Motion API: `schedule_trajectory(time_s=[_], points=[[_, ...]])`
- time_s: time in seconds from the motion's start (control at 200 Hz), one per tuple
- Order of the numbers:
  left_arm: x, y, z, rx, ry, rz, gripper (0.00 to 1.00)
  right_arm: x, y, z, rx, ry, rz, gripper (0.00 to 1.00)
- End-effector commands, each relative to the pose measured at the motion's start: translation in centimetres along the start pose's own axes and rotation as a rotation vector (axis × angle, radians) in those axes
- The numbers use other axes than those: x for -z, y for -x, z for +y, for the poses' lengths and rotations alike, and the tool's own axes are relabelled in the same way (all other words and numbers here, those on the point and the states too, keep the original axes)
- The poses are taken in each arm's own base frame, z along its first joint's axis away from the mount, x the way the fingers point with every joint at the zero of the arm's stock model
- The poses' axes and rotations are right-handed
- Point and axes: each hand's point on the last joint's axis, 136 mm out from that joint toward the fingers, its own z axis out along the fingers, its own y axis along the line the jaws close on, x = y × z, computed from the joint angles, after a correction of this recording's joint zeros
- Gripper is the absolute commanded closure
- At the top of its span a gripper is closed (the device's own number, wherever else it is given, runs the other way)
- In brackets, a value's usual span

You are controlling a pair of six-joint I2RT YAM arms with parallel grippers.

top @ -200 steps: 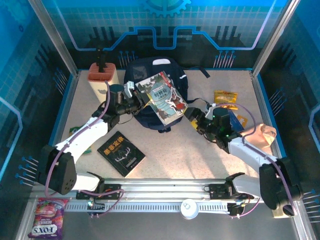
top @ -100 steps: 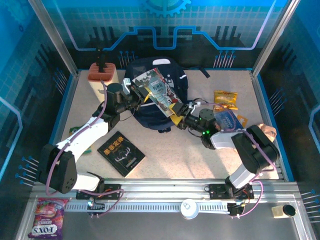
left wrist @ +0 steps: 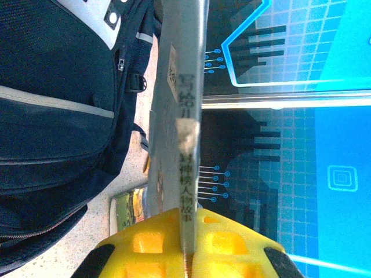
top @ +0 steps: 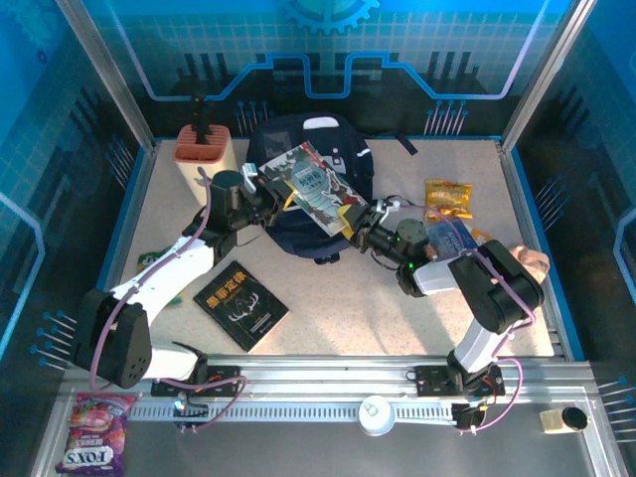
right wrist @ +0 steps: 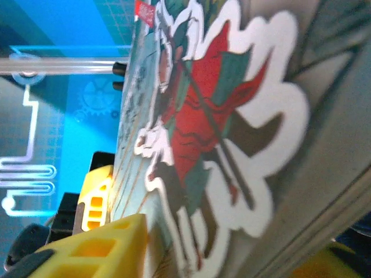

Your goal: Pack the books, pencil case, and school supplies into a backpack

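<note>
Speckled beige tabletop [top: 358, 298] inside a blue-lit enclosure, seen from above and read from your left to your right. At far left stands a beige holder [top: 204, 154] with a terracotta top, and nearer you a black book [top: 241, 305] lies flat on the table, not yet packed. Next comes the left gripper [top: 268, 189], clamped on the left edge of the teal-grey book [top: 310, 186]; its wrist view shows the book's thin edge pinched between the yellow fingers [left wrist: 151, 240]. The book hangs tilted in the air, its long axis running from upper left down to lower right, directly above the navy backpack [top: 301, 231], which lies on the table beneath and behind it. At the book's lower right corner sits the right gripper [top: 352, 217]. Its wrist view shows the cover lying against one yellow finger [right wrist: 110, 243], but you cannot tell whether the jaws have pinched the book. A yellow snack packet [top: 447, 192] lies well apart at the right. Both grippers meet the book at opposite ends, so the coming move likely depends on lowering it along that axis into the bag, whose opening is hidden under the book.
</note>
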Motion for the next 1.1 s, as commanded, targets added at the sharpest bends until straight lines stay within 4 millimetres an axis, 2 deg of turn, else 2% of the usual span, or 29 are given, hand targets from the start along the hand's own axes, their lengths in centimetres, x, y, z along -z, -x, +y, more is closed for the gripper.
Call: schedule_trajectory(time_s=[0.0, 0.095, 0.135, 0.23, 0.34, 0.46, 0.605, 0.75, 0.855, 0.96, 1.096], points=[[0.4, 0.7, 0.4, -0.018, 0.008, -0.027, 1.0, 0.3, 0.2, 1.5, 0.069, -0.006, -0.012, 0.68], [0.2, 0.8, 1.3, -0.023, 0.037, -0.029, 1.0, 0.7, 0.4, 1.6, 0.103, -0.049, -0.015, 0.82], [0.0, 0.8, 1.6, -0.03, 0.051, -0.024, 0.95, 1.0, 0.6, 1.8, 0.122, -0.065, -0.017, 0.88], [-0.3, 0.8, 2.7, -0.074, 0.103, -0.014, 0.72, 1.6, 1.3, 2.2, 0.172, -0.104, -0.032, 0.96], [-0.3, 1.0, 4.2, -0.168, 0.193, -0.008, 0.48, 3.0, 2.6, 2.8, 0.236, -0.161, -0.061, 1.0], [-0.7, 1.0, 5.1, -0.305, 0.262, 0.027, 0.3, 5.0, 4.5, 3.9, 0.312, -0.197, -0.106, 1.0], [-1.8, 0.1, 5.3, -0.546, 0.355, 0.105, 0.19, 8.2, 6.9, 4.8, 0.37, -0.263, -0.172, 1.0], [-3.5, -1.4, 5.2, -0.798, 0.445, 0.195, 0.05, 11.3, 8.7, 4.5, 0.381, -0.348, -0.225, 1.0], [-5.1, -2.6, 5.4, -0.958, 0.484, 0.271, 0.01, 13.0, 9.6, 4.2, 0.375, -0.387, -0.255, 1.0], [-6.5, -3.3, 6.1, -1.131, 0.535, 0.334, 0.01, 14.3, 10.0, 4.0, 0.376, -0.426, -0.272, 1.0], [-8.1, -3.1, 7.5, -1.268, 0.62, 0.408, 0.01, 15.8, 10.2, 3.8, 0.375, -0.475, -0.292, 1.0]])
